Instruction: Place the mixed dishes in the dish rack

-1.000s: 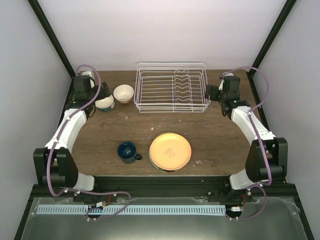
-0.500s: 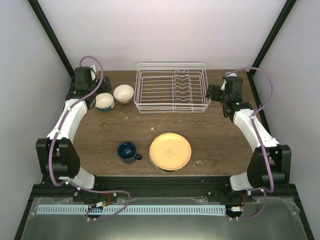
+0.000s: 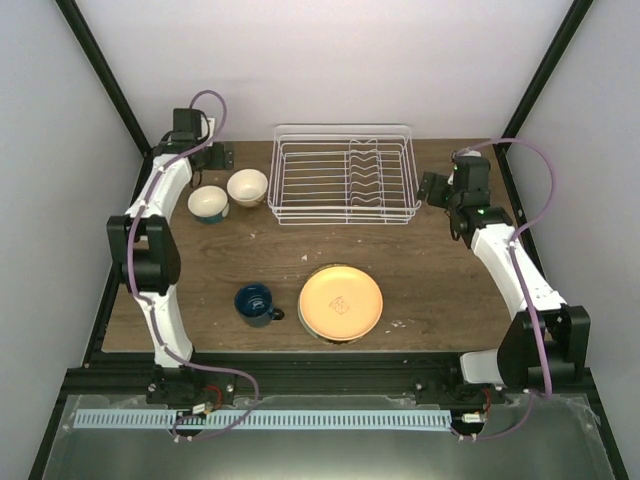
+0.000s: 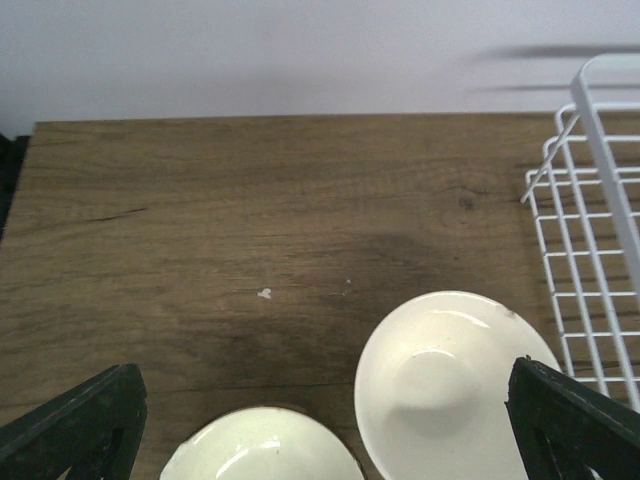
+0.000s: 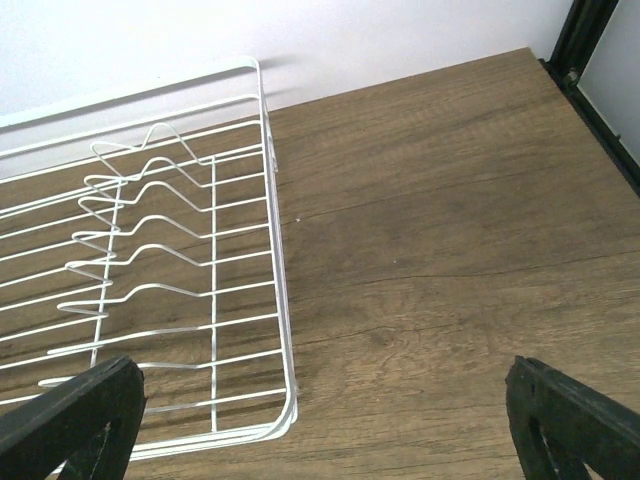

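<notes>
The white wire dish rack [image 3: 344, 221] stands empty at the back centre. Left of it sit a cream bowl [image 3: 247, 186] and a white bowl with blue outside [image 3: 208, 204]. A dark blue mug [image 3: 256, 303] and an orange-yellow plate [image 3: 341, 302] lie near the front. My left gripper [image 3: 220, 155] is raised above the bowls, open and holding nothing. In its wrist view the left gripper [image 4: 325, 440] frames the cream bowl [image 4: 455, 385] and the blue-sided bowl [image 4: 260, 450]. My right gripper [image 3: 432, 188] hovers open beside the rack's right end. In its wrist view the right gripper [image 5: 322, 430] looks down on the rack [image 5: 280, 300].
Black frame posts run along both sides of the wooden table [image 3: 430, 270]. A paler rim shows under the orange plate's near edge [image 3: 340, 341]. The rack's left end [image 4: 598, 150] lies just right of the cream bowl.
My left arm has lowered and swung back from over the blue-sided bowl, which now shows fully. The right arm has shifted slightly right, away from the rack. Both grippers stayed open.
</notes>
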`<action>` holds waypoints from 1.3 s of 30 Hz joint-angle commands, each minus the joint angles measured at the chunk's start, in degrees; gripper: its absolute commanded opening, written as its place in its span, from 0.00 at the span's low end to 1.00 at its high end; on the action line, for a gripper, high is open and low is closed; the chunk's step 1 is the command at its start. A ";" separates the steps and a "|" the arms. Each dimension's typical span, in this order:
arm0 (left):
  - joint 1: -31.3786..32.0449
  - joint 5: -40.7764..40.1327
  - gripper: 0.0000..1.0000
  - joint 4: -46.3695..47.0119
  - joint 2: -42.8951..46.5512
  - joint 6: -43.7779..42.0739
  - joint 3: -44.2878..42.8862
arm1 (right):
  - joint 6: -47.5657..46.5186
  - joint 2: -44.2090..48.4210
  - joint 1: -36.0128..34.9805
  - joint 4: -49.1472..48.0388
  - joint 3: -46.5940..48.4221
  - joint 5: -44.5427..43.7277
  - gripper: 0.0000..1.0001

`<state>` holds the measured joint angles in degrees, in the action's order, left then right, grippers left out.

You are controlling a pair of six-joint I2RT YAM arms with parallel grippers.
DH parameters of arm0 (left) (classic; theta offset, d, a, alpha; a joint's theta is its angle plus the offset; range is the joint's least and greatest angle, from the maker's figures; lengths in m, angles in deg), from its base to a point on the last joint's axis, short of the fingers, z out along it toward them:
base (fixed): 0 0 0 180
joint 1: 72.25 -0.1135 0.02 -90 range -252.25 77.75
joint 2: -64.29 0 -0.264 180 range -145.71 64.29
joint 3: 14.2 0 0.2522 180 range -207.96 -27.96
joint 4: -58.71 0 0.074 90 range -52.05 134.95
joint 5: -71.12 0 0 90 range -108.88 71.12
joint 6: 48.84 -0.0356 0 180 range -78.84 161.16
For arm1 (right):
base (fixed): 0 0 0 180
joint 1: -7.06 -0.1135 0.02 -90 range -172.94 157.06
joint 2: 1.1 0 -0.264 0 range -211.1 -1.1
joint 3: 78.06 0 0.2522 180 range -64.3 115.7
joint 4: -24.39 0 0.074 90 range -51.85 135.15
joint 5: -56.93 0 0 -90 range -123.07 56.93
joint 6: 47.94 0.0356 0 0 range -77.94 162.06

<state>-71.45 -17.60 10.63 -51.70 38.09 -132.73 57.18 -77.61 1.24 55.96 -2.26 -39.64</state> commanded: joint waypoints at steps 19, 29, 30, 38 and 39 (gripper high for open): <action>0.17 7.30 0.98 -12.28 -17.31 -8.03 -13.54 | 0.27 -4.67 -0.24 1.85 3.18 -1.70 1.00; 0.50 10.92 0.85 -11.38 -19.66 -7.64 -12.92 | 0.71 -7.15 -0.22 1.38 4.14 -1.01 1.00; 0.52 11.27 0.80 -11.38 -19.90 -7.57 -12.93 | 0.77 -7.24 -0.24 1.36 4.25 -0.95 1.00; 1.13 13.22 0.47 -11.64 -21.56 -7.52 -12.33 | 1.13 -7.69 -0.24 1.29 4.16 -0.66 1.00; 1.14 13.34 0.43 -11.64 -21.49 -7.45 -12.30 | 1.21 -7.69 -0.24 1.29 4.14 -0.64 1.00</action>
<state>-70.69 -6.30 0.16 -71.54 30.40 -144.86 57.62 -84.91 1.24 57.40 -0.91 -40.58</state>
